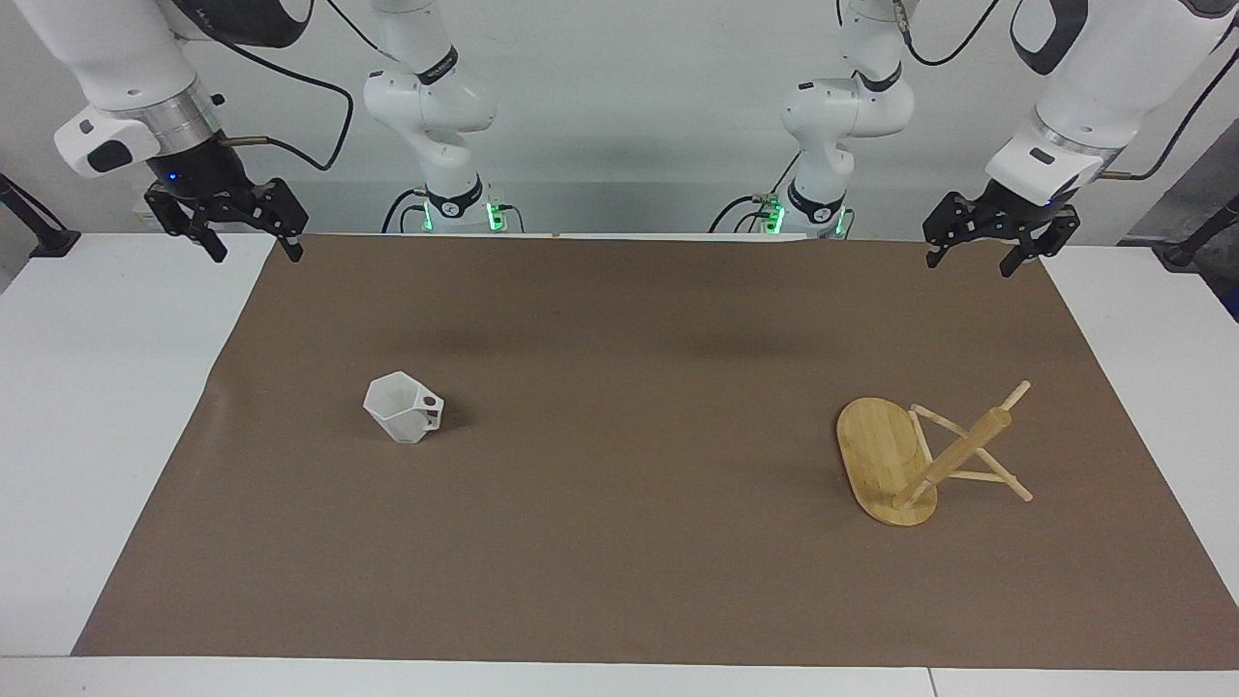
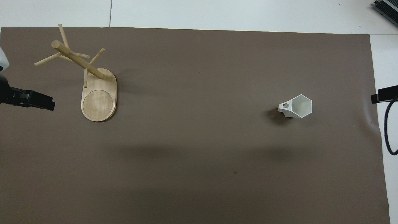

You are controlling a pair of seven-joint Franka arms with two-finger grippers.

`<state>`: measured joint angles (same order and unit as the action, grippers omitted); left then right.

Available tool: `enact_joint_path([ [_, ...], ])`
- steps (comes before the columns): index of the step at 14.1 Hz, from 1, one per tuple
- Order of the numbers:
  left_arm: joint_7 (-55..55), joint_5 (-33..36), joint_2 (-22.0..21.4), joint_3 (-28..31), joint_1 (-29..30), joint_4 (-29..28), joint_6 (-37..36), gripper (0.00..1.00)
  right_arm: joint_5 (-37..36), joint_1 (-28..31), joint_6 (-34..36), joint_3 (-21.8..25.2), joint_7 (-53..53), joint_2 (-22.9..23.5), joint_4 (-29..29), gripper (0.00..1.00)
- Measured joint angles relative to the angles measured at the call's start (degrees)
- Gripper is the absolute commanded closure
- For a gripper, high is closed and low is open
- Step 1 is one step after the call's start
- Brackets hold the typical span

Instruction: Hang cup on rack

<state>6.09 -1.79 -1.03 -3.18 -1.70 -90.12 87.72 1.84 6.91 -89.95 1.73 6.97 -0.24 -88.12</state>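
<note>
A faceted white cup [image 1: 404, 408] (blocky handle, round hole) and bamboo rack [image 1: 886, 472] stand well apart; left gripper [image 1: 978, 255] and right gripper [image 1: 254, 250] hover, fingers apart.

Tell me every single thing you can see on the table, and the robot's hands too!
cup: one, white, upright on the brown mat toward the right arm's end of the table.
rack: one, light bamboo, standing on the mat toward the left arm's end.
mat: one, brown, covering most of the white table.
left gripper: one, black, open, raised over the mat's edge at the left arm's end, waiting.
right gripper: one, black, open, raised by the mat's edge at the right arm's end, waiting.
</note>
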Motion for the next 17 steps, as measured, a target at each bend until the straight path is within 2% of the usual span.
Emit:
enact_joint_path([
  [17, 0.0, 0.0, 0.0, 0.2, 0.0, 0.0, 0.0, 0.00, 0.0, 0.2, -1.5, 0.0, 0.0, -0.5, -1.5, 0.00],
])
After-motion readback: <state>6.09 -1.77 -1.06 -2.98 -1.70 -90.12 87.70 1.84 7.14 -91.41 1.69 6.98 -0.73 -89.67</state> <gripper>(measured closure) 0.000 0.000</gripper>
